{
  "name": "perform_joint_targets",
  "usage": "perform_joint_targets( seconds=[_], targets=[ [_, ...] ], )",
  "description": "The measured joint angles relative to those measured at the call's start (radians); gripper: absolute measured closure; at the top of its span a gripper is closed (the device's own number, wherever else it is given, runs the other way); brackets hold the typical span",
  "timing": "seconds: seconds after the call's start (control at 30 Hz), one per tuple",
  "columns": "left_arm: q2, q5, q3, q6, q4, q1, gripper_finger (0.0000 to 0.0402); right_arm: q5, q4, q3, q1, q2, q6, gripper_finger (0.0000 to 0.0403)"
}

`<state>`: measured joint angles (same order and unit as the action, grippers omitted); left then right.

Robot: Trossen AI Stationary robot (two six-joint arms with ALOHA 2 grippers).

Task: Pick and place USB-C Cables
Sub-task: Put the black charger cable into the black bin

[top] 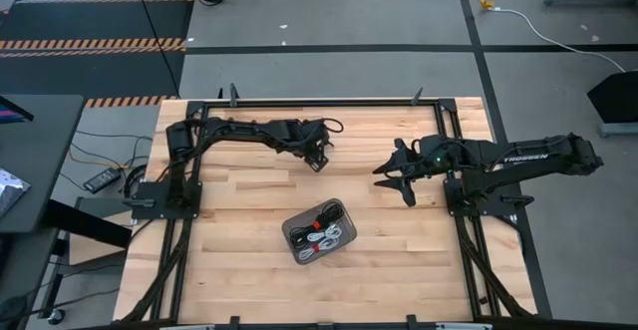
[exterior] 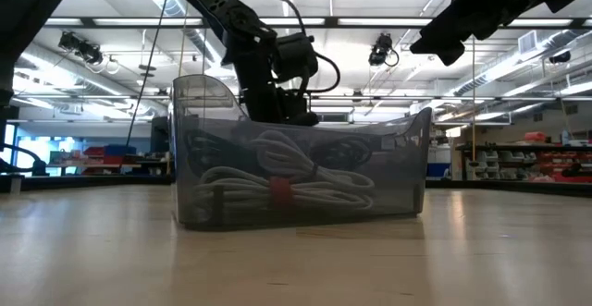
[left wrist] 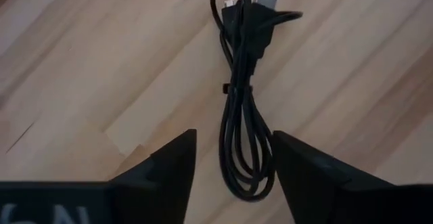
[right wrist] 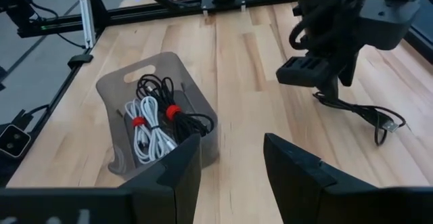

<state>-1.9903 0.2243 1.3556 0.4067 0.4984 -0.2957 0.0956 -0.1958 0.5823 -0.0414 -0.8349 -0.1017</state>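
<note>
A black USB-C cable bundle point(left wrist: 243, 102) lies flat on the bare wooden table, its plugs at the end farthest from my left gripper. My left gripper point(left wrist: 235, 139) slants down over it, open. Its two fingers stand on either side of the bundle's looped end point(left wrist: 247, 183), and no touch shows. The right wrist view shows the same gripper point(right wrist: 318, 75) above the cable point(right wrist: 358, 116). A grey tray point(right wrist: 115, 82) at the table's middle holds several bundles, white ones point(right wrist: 145, 132) and black ones point(right wrist: 179, 116), tied with red bands. My right gripper point(top: 399, 180) hangs open above the table, right of the tray.
The tray point(top: 344, 208) stands a little nearer the front edge than both grippers, roughly straight in front of the left one. Black frame rails point(top: 299, 101) run along the table's edges. Bare wood lies around the tray and around the loose cable.
</note>
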Motion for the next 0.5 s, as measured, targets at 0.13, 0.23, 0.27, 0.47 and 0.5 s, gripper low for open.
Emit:
perform_joint_targets(
  seconds=[0.13, 0.23, 0.27, 0.47, 0.5],
  targets=[
    [-0.001, 0.000, 0.000, 0.006, -0.015, 0.003, 0.0158, 0.000, 0.000, 0.000, 0.000, 0.000, 0.000, 0.0237],
    [-0.001, -0.002, 0.002, 0.002, -0.016, 0.004, 0.0134, 0.000, 0.000, 0.000, 0.000, 0.000, 0.000, 0.0237],
    [-0.001, -0.005, 0.004, -0.003, -0.020, 0.004, 0.0129, 0.000, 0.000, 0.000, 0.000, 0.000, 0.000, 0.0237],
    [-0.008, -0.015, 0.006, -0.025, -0.046, 0.003, 0.0116, 0.000, 0.000, 0.000, 0.000, 0.000, 0.000, 0.0237],
    [-0.008, -0.015, 0.006, -0.025, -0.048, 0.000, 0.0116, 0.000, 0.000, 0.000, 0.000, 0.000, 0.000, 0.0237]
  ],
)
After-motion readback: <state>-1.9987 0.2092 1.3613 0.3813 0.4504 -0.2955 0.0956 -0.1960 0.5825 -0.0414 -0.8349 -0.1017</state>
